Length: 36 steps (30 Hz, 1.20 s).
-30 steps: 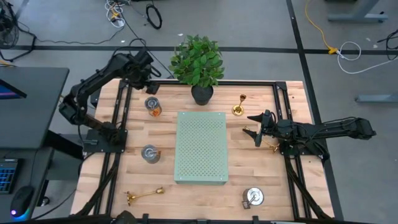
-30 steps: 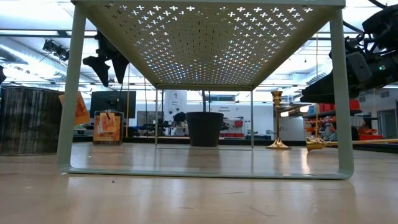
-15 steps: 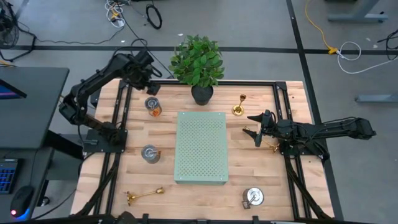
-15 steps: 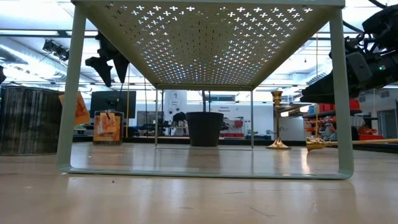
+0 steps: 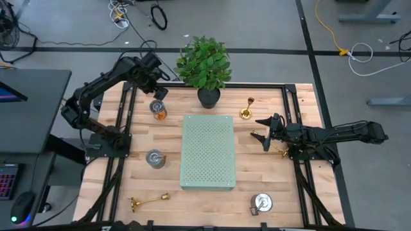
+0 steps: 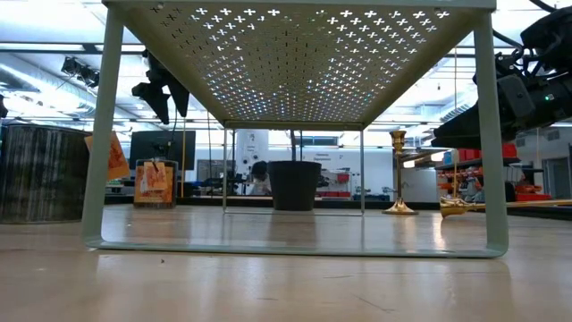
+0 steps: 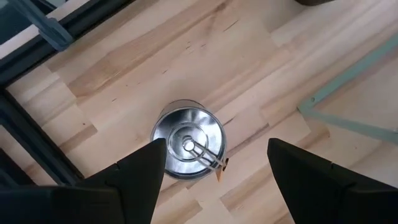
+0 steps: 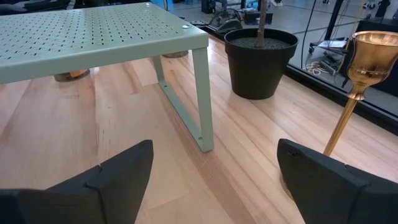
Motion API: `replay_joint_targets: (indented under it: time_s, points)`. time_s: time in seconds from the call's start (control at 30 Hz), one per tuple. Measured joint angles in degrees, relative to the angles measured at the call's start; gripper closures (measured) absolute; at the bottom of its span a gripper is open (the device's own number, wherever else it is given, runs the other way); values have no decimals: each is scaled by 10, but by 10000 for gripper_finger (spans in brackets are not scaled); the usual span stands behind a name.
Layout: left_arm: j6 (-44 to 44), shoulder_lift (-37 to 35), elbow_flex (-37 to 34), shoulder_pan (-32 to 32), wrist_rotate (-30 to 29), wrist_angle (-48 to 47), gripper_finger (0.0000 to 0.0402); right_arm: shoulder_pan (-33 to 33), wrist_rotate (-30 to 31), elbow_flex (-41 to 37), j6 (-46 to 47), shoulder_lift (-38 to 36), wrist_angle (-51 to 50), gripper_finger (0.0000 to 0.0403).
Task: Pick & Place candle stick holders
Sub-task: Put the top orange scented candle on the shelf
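My left gripper (image 5: 158,92) hangs open, pointing down, above a squat silver candle stick holder (image 7: 188,146) that stands on its base at the far left of the table (image 5: 158,110). The fingers stand high above it, one to either side, and touch nothing. My right gripper (image 5: 255,127) waits open and nearly level at the table's right. A gold holder (image 8: 357,81) stands upright beyond it, and another gold one (image 5: 281,151) lies on its side beside that arm. A second silver holder (image 5: 155,158) stands at mid left, a third (image 5: 261,204) at the near right. A third gold holder (image 5: 148,201) lies at the near left.
The pale green perforated board (image 5: 207,151) stands on four legs in the table's middle. A black-potted plant (image 5: 207,70) stands at the far edge, close to my left gripper. Black frame rails (image 5: 122,128) run along the left and right sides of the table.
My left gripper has rolled a little about the line it points along, staying above the far-left silver holder; its fingers keep the same gap.
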Motion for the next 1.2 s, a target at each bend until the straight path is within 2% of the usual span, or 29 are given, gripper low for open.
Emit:
replay_joint_targets:
  time_s: [0.53,0.63,0.87,1.2]
  points:
    - [-2,0,0,-1,5,-3,108,0,0,0,0,0,0,55]
    - [1,0,0,0,5,-13,89,0,0,0,0,0,0,55]
    - [15,0,0,-3,27,-10,9,0,0,0,0,0,0,55]
    - [19,0,0,-22,19,-35,17,0,0,0,0,0,0,55]
